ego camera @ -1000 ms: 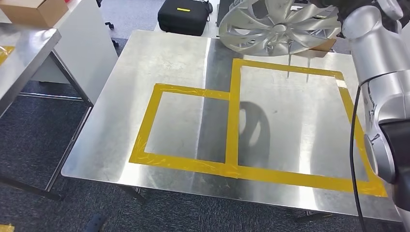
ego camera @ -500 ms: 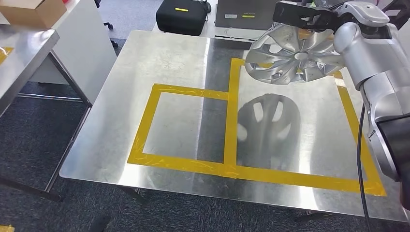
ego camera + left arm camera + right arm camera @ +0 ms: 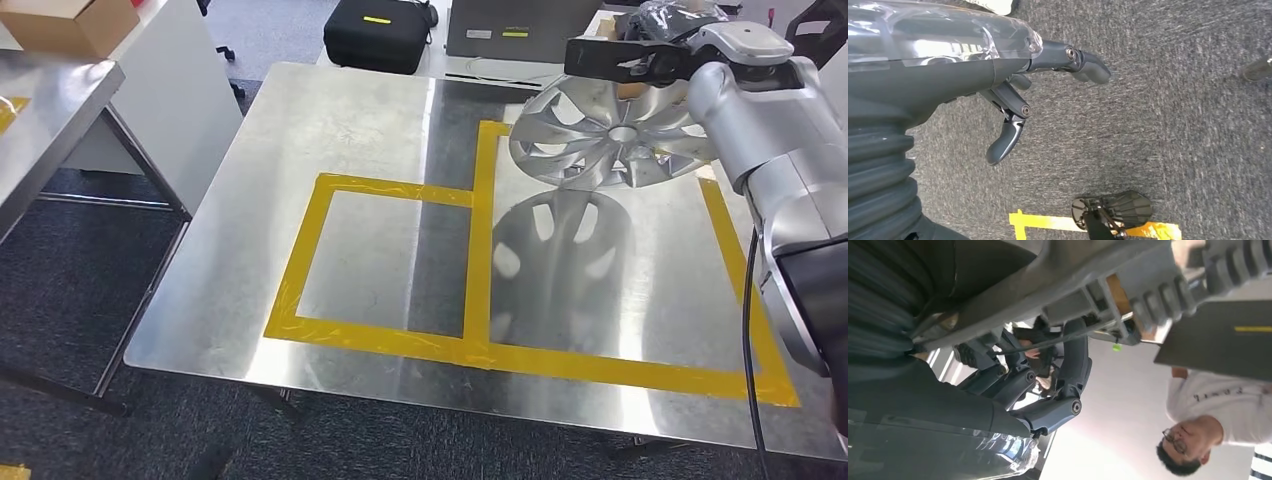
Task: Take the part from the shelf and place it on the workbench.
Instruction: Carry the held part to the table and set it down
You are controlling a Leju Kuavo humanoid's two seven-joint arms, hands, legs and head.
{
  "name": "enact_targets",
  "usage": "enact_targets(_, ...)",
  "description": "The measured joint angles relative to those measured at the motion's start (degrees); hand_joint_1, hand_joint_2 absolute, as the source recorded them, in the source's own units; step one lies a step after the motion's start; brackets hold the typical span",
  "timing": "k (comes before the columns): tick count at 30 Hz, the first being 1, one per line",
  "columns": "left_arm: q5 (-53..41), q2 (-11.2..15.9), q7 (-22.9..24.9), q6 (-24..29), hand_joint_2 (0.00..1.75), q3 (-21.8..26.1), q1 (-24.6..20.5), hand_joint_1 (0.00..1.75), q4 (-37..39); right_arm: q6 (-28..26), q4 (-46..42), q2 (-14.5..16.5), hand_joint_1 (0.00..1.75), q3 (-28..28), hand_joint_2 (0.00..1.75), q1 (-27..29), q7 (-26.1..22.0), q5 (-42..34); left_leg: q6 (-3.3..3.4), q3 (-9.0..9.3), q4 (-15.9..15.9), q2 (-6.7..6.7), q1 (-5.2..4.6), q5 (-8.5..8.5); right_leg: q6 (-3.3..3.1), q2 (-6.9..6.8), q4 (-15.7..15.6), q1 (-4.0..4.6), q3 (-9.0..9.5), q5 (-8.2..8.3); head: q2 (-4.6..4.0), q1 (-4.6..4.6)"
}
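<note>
Lower and nearer than a second ago, the silver multi-spoke plastic wheel cover (image 3: 612, 133) now hangs over the far part of the larger yellow-taped rectangle (image 3: 480, 250) on the steel worktop (image 3: 340, 140), and its shadow on the metal has grown broader and sharper beneath it. The right hand (image 3: 640, 52) grasps the cover by its upper rim; in the right wrist view the dark fingers (image 3: 1068, 385) curl around the grey ribbed edge of the part (image 3: 1128, 285). The cover hangs below the hand and slopes down away from the robot, its face tilted rather than flat, with its lower edge apparently just above the worktop, though I cannot tell whether it touches.

The left hand (image 3: 1013, 100) hangs over grey carpet (image 3: 1173, 100) with its fingers spread and nothing in them, well away from the part, so the right arm alone carries the work.

What the coming move likely turns on is that tilt: the hand would need to sink and level the disc so it lies flat inside the taped rectangle directly beneath it before letting go.

A person in a white shirt (image 3: 1218, 400) stands beyond the hand.
</note>
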Motion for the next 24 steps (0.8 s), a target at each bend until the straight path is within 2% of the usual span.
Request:
enact_targets(12, -1.8, -0.5, 0.9, 0.0, 1.75, 3.0, 0.0, 0.00, 0.3, 4.5, 0.9, 0.5, 1.75, 1.9, 1.75, 0.9, 1.2, 3.6, 0.02, 1.14, -0.3, 0.29, 0.02, -0.06, 0.24, 0.01, -0.4, 0.01, 1.05, -0.09, 0.00, -0.05)
enact_targets(24, -5.4, -0.9, 2.1, 0.1, 1.75, 6.1, 0.1, 0.00, 0.6, 15.4, 1.6, 0.4, 1.75, 4.1, 1.75, 3.9, 0.8, 7.6, 0.07, 1.59, -0.3, 0.43, 0.04, -0.03, 0.47, 0.11, -0.7, 0.00, 1.64, 0.10, 0.00, 0.02)
